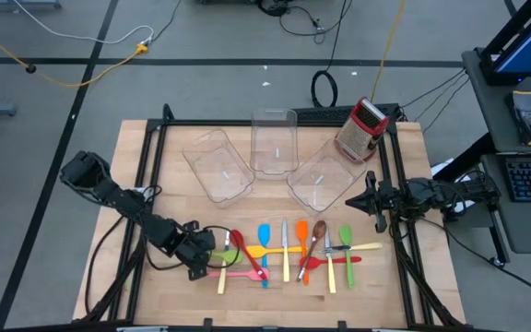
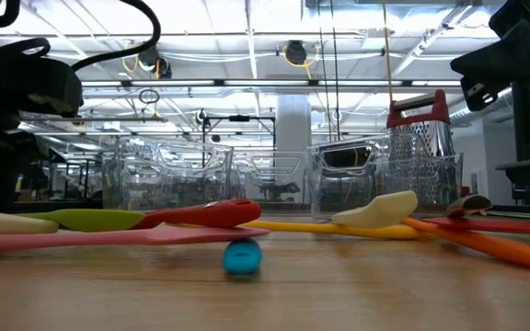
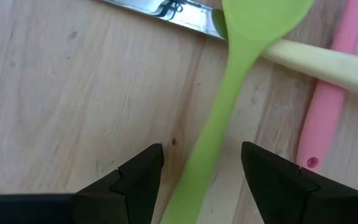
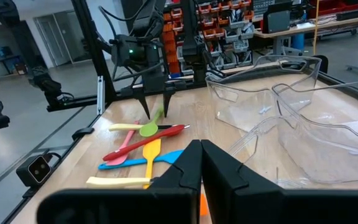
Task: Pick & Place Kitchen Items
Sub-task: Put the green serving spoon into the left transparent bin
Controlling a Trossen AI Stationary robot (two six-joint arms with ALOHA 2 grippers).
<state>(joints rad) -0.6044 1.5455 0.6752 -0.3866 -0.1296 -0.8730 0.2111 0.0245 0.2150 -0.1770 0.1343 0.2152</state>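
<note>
The kitchen items (image 1: 289, 251), several slim coloured spoons, spatulas and cream-handled cutlery, lie side by side and partly crossed on the table near its near edge. My left gripper (image 3: 201, 149) is open and points down at the left end of the row (image 1: 208, 251). Its two fingers stand on either side of the handle of a green spoon (image 3: 219, 118), apart from it. The spoon's bowl rests on a cream cutlery handle (image 3: 319, 63), with a pink spatula handle (image 3: 328, 106) beside it. My right gripper (image 1: 373, 198) is shut and empty, held above the table's right side (image 4: 201, 163).
Three clear plastic bins (image 1: 273, 143) stand at the table's far middle, and a red-and-silver box grater (image 1: 362, 129) stands at the far right. A black frame (image 1: 155, 157) rims the table. Bare wood shows left of the utensils and along the near edge.
</note>
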